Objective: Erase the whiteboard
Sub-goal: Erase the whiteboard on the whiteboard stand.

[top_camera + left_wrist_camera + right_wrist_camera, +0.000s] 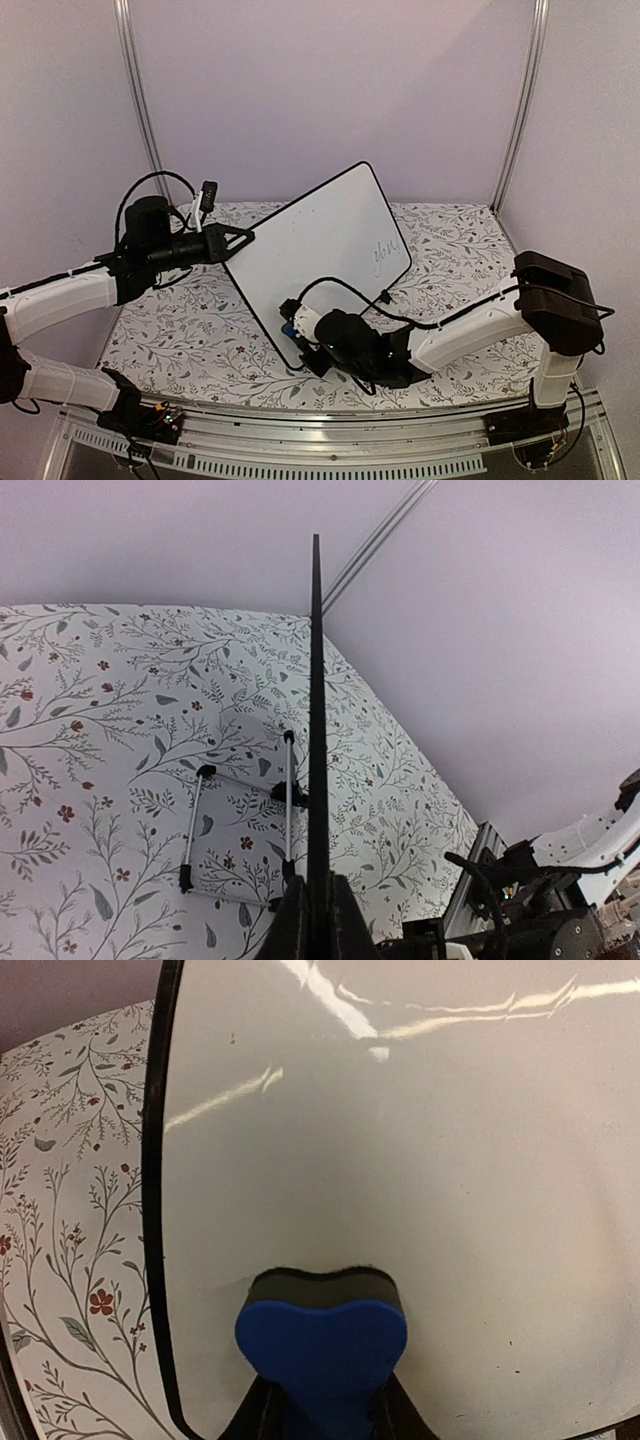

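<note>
My left tool (243,240) is clenched on the left edge of the whiteboard (320,235). My right tool (298,332) grasps a blue eraser (322,1345), pressed on the glossy board by its lower corner. Thin writing (385,255) sits near the right edge.

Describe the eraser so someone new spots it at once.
Find the big tilted whiteboard in the middle. At its near lower corner, the right hand holds the eraser against the white surface. It's a small block, bright blue with a dark felt face, the only blue thing there.
</note>
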### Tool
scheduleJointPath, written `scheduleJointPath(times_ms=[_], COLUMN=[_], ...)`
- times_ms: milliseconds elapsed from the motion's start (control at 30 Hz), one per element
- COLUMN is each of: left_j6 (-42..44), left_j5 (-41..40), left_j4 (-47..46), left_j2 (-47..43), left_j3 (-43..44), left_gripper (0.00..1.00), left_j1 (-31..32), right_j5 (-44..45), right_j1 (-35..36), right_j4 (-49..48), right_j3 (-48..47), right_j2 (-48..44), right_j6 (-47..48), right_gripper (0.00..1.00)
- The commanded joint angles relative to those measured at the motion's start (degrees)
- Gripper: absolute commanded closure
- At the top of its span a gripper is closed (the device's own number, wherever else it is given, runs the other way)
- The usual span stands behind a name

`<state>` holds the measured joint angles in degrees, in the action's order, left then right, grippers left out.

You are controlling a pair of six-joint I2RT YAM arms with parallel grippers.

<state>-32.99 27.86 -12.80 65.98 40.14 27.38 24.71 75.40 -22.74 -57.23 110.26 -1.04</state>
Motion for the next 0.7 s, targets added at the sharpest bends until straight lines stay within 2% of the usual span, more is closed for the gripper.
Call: scheduleJointPath(times_ms=[0,367,667], left_j6=[0.9,0.8,0.9], left_j5=[4.6,4.6,4.3], left_j4=[-1.2,-1.3,-1.2], left_j2=[-0.4,-0.2,0.1], left_j3=[1.3,1.3,1.2], left_gripper=[1.00,1.00,1.00], left_j1=[1.8,1.8,1.7], right_j5=[-1.8,0.9,-1.1], right_j1=[0.5,-0.6,-10.2], right_j4=[0.9,1.1,1.1], right_j3=[-0.9,5.2,8.0], right_j2=[1.8,-1.7,-6.9], right_j6=[0.4,-0.3,-1.0], right_gripper=[1.00,1.00,1.00])
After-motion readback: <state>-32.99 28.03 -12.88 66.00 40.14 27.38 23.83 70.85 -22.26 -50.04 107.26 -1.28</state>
